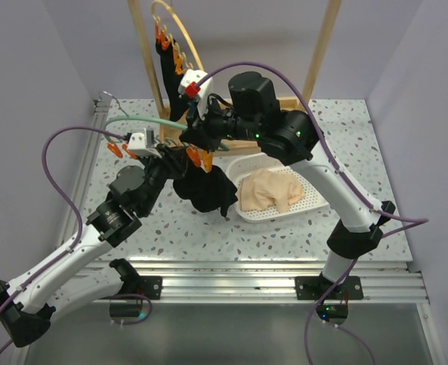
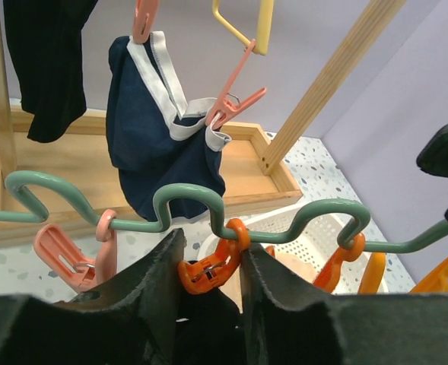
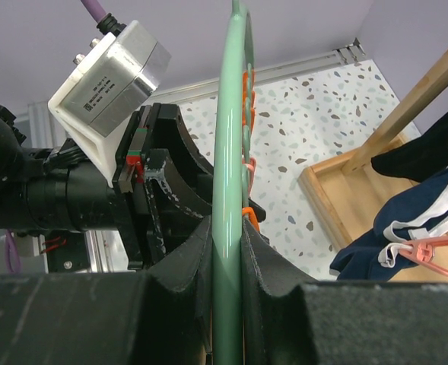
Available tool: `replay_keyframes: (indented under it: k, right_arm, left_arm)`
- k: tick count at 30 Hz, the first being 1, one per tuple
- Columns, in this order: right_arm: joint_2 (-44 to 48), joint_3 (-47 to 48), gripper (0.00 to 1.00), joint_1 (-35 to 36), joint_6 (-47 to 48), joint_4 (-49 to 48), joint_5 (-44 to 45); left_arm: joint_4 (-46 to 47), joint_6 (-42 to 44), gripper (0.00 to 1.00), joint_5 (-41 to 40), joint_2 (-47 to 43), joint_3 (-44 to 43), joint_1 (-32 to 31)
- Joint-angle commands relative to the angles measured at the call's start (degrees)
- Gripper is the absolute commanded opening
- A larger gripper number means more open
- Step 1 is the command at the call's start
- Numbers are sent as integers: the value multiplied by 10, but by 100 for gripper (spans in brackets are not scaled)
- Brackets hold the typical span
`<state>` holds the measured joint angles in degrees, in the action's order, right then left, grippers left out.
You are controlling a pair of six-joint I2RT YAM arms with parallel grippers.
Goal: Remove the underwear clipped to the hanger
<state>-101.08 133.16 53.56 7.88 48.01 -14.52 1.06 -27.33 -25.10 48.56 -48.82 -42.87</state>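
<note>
**Overhead, two robot arms hold a green hanger with black underwear clipped to it**

Seen from above, a speckled table (image 1: 345, 129) carries a tall wooden rack (image 1: 322, 46) at its far side. Both arms reach in towards the middle of the table. To their right lies a white basket (image 1: 309, 192) holding beige underwear (image 1: 269, 190), crumpled in a heap.

Between the arms a wavy green hanger (image 3: 230, 152) is held above the table. The right gripper (image 3: 227, 251) is clamped on its bar, one dark pad pressed to each side. Black underwear (image 1: 204, 194) hangs from this hanger, drooping just left of the basket.

On the rack, navy underwear (image 2: 151, 144) with white trim hangs from a yellow hanger (image 2: 265, 26), gripped by pink clips (image 2: 235, 103). A second black piece (image 2: 49, 68) hangs to its left.

From the left wrist camera, the left gripper (image 2: 212, 266) pinches an orange clip (image 2: 208, 270) that dangles from the green bar, a finger against each side of it.
</note>
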Motion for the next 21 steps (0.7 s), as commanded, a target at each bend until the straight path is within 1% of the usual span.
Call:
replay_keyframes:
  k: [1,2,3,5,10,11,13,14,16,17,18,19,20,21]
  right_arm:
    - [11,32,0,-2,-11,-49,-17]
    - [11,32,0,-2,-10,-49,-17]
    - [12,30,0,-2,-11,-49,-16]
    - [13,27,0,-2,-9,-50,-15]
    - [12,24,0,-2,-8,-51,-13]
    - [12,24,0,-2,-8,-51,-13]
    - [12,24,0,-2,-4,-51,-9]
    - [12,23,0,-2,-3,-51,-6]
    - [11,21,0,-2,3,-52,-3]
    - [13,20,0,-3,5,-52,-1]
    - [13,20,0,-4,6,-52,1]
    - [13,20,0,-4,10,-52,3]
    - [13,20,0,-5,12,-52,4]
    - [12,20,0,-6,13,-52,5]
  left_arm:
    - [47,14,32,-23,-2,6,2]
    - [47,15,27,-22,-2,7,2]
    - [48,15,14,-21,-3,7,2]
    - [47,16,0,-21,-7,7,2]
    - [41,15,0,-15,-15,7,2]
    - [35,12,14,-11,-17,7,2]
    - [27,9,35,-7,-25,6,2]
    - [17,7,49,-4,-30,7,2]
    - [3,4,56,0,-49,8,2]
    - [-9,3,63,7,-57,8,2]
    - [-10,3,68,10,-65,11,2]
    - [-30,3,69,14,-82,14,2]
    - [-46,3,74,21,-89,15,2]
    - [-55,3,77,23,-97,15,2]
